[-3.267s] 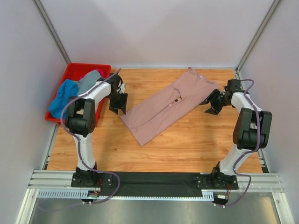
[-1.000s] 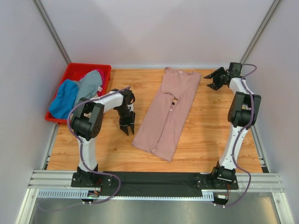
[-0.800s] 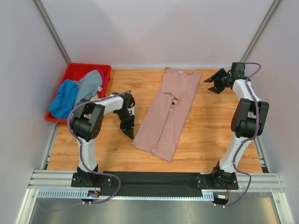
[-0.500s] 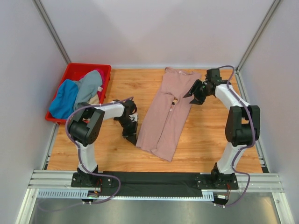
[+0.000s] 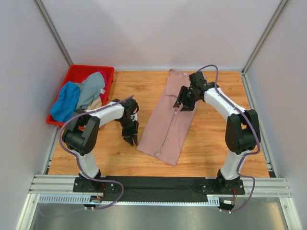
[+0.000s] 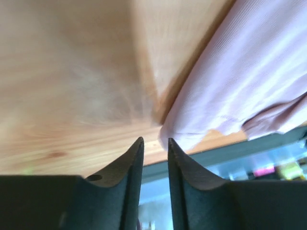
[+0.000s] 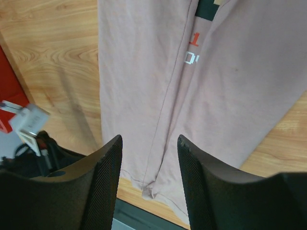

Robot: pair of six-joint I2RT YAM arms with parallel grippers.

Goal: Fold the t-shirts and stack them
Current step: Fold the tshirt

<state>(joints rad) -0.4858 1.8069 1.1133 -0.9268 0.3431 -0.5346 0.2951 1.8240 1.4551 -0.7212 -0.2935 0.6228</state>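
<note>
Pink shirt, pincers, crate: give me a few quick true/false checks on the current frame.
1. The pink shirt lies on the table, folded lengthwise. True.
2. The left pincer grips the shirt's edge. False: nothing sits between its fingers, and its tips are beside the edge.
3. The right pincer is open over the shirt. True.
4. The crate is empty. False: it holds a blue shirt and a grey shirt.
</note>
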